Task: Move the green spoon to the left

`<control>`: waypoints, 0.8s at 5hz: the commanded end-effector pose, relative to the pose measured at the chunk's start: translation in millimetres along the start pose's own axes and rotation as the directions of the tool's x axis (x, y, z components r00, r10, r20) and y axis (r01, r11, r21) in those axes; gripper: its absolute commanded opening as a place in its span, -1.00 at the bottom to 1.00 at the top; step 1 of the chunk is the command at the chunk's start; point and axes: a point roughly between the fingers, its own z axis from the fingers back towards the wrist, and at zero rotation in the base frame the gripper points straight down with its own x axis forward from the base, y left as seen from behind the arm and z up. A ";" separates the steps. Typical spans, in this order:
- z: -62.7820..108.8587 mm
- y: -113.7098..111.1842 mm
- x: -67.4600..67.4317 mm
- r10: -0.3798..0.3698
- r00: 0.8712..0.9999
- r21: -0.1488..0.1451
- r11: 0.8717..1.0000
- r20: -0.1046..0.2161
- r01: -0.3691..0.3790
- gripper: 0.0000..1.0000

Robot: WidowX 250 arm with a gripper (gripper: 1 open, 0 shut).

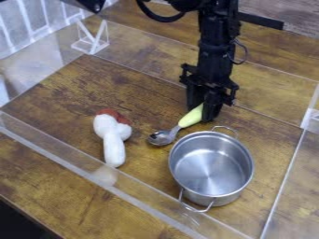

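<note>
The green spoon (178, 125) lies on the wooden table, just above the pot's rim. Its yellow-green handle points up and right, and its silver bowl (159, 137) rests at the lower left. My gripper (206, 107) points straight down over the upper end of the handle. The black fingers stand close together on that end, shut on the handle. The handle tip itself is hidden between them.
A steel pot (210, 167) stands right below the spoon, almost touching its bowl. A white bottle-shaped object with a red end (114, 138) lies to the left. Clear acrylic walls (75, 180) ring the table, with a clear stand (90, 37) at the back left.
</note>
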 end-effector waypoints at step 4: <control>113.4 2.5 -21.6 -0.016 0.978 0.040 0.999 0.206 0.008 -1.00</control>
